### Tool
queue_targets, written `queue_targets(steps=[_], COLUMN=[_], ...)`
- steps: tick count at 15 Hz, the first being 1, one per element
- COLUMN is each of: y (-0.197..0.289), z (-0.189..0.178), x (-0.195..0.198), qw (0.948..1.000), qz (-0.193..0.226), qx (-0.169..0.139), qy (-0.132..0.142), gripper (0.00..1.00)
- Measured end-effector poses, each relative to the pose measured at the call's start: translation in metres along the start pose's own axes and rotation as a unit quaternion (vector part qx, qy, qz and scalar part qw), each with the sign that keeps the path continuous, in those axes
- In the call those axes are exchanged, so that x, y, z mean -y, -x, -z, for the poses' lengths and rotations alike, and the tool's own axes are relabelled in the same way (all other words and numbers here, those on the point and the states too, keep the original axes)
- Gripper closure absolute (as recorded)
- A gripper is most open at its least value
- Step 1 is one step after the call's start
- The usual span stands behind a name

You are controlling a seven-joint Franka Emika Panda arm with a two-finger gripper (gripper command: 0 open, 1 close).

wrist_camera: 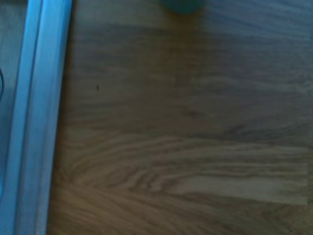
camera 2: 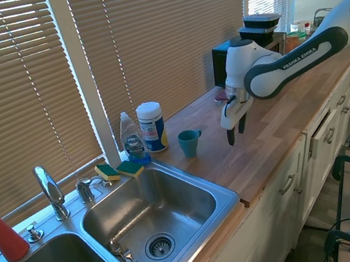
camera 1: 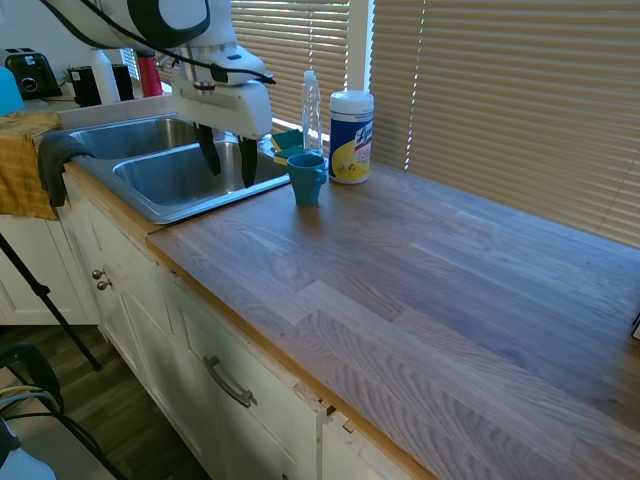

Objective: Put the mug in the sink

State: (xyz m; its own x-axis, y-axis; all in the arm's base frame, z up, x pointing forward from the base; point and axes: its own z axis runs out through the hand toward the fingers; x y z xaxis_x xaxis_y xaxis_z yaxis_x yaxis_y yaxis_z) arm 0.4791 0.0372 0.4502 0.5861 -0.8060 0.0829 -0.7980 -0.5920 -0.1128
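The small teal-blue mug [camera 1: 307,178] [camera 2: 190,142] stands upright on the wooden counter, just off the sink's corner and in front of a white canister [camera 1: 351,136]. My gripper [camera 1: 229,166] [camera 2: 234,133] hangs open and empty above the counter, a short way from the mug and higher than its rim. The steel two-basin sink [camera 1: 150,205] [camera 2: 222,195] lies beside the mug, with its faucet [camera 2: 50,190] at the back. In the wrist view only a blurred teal edge of the mug [wrist_camera: 182,5] and the sink rim [wrist_camera: 34,117] show over wood grain.
A dish soap bottle [camera 2: 133,138] and green-and-yellow sponges [camera 2: 119,170] sit behind the sink corner. A red bottle [camera 2: 0,233] stands by the far basin. A cloth [camera 1: 25,165] hangs over the counter edge. A black microwave [camera 2: 243,54] stands further along the counter.
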Motion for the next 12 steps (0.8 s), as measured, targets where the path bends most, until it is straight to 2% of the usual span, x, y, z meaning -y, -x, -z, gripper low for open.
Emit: queue_targets(steps=[3, 5, 8, 12], y=[-0.007, -0.013, -0.028, -0.056], z=[0.006, 0.003, 0.000, -0.010], x=[0.037, 0.060, 0.084, 0.100], qw=[0.9988, 0.9957, 0.9871, 0.9714], qz=[-0.047, -0.091, -0.158, -0.234], qx=[0.000, 0.001, -0.008, -0.028], qy=[-0.010, -0.014, -0.023, -0.026], gripper=[0.00, 0.00, 0.00, 0.00])
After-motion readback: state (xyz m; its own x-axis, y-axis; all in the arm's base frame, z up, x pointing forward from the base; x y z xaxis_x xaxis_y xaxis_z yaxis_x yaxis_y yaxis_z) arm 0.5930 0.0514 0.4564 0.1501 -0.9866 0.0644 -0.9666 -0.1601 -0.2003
